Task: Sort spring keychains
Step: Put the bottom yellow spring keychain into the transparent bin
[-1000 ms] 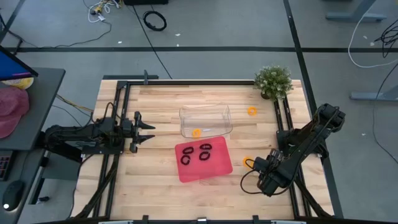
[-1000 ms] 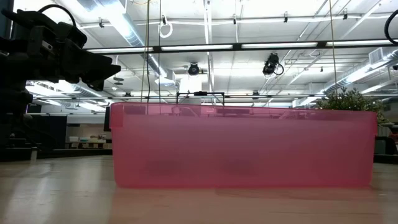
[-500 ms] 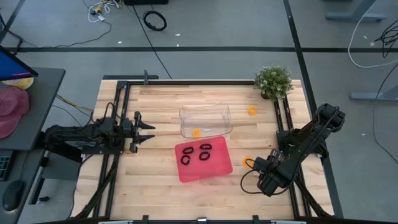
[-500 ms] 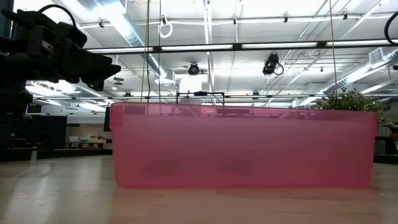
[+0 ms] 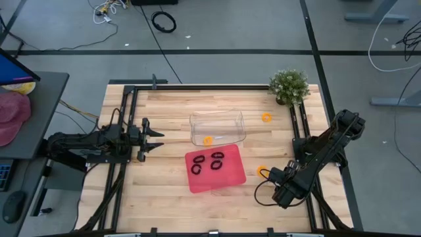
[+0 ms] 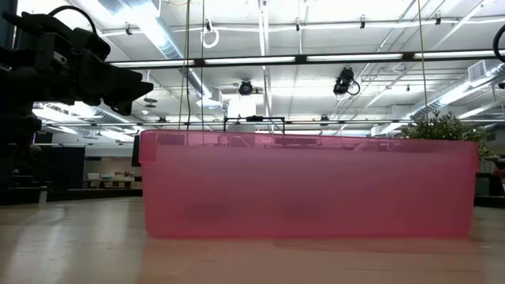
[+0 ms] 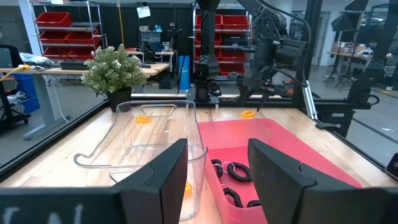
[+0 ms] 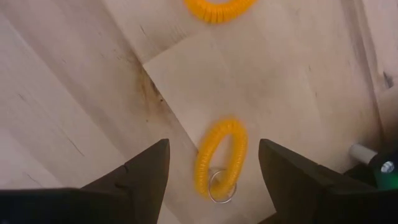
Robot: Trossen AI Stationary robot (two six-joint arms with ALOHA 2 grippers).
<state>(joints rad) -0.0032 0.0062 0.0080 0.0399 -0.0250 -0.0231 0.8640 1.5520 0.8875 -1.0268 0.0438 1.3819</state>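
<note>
Right claw (image 8: 211,180) hangs low over the desk (image 5: 164,178), fingers spread wide, gripping nothing. An orange keychain (image 8: 221,158) lies between the fingers, a second orange one (image 8: 219,9) just beyond. Farther out: red tray (image 5: 227,181) with black keychains (image 5: 216,160), clear bin (image 5: 217,128). Left claw (image 5: 158,139) waits half open, empty.

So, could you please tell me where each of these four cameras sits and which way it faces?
High view: overhead, looking straight down on the table; both arms show.
Low view: at tabletop height, facing the red tray; one dark arm shows upper left.
Left wrist view: on the left arm, looking past the open left gripper across the clear bin and tray to the right arm.
Right wrist view: looking down between the open right gripper at an orange keychain.
Shared: high, low and left wrist views all show the tray.
</note>
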